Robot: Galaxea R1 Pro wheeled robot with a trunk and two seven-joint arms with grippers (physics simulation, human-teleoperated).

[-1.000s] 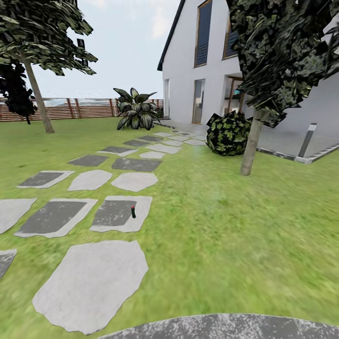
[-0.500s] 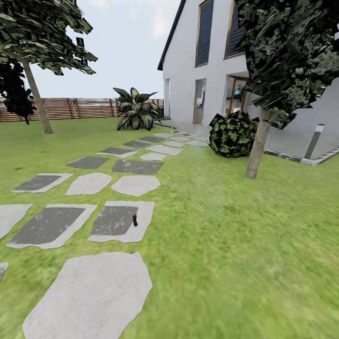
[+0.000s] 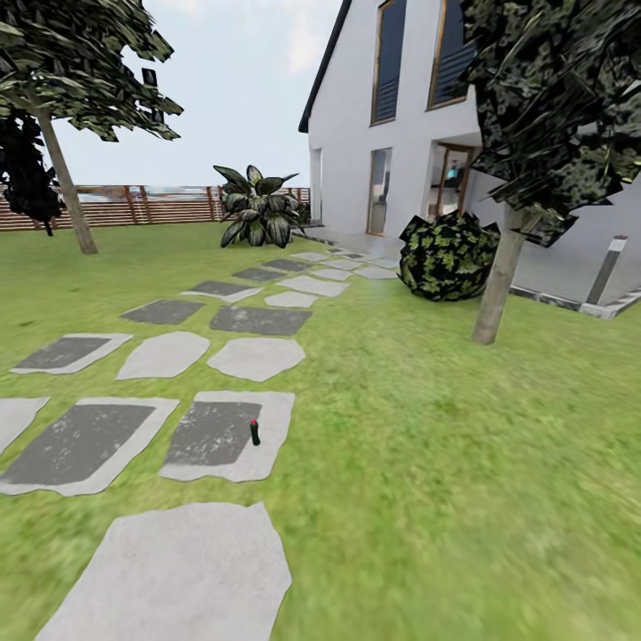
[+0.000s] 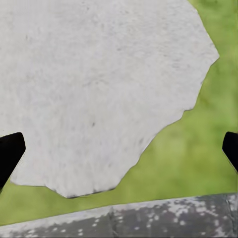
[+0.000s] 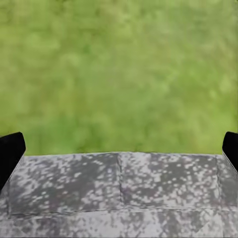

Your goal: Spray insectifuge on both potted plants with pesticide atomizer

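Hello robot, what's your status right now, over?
Both grippers open, empty. Small dark spray bottle with red top upright on a grey stepping stone ahead. Only grass and a flat stepping stone between, nothing blocking.

The pesticide atomizer (image 3: 255, 433), standing at lower centre of the head view, is too small to show its label or trigger. Both wrist views cut each gripper down to dark fingertips (image 4: 9, 154) (image 5: 10, 151) at the edges, apparently spread apart. The near grass (image 3: 463, 499) is blurred.

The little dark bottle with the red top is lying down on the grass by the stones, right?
Not quite. In the head view the little dark bottle stands upright on a grey stepping stone, near its edge by the grass.
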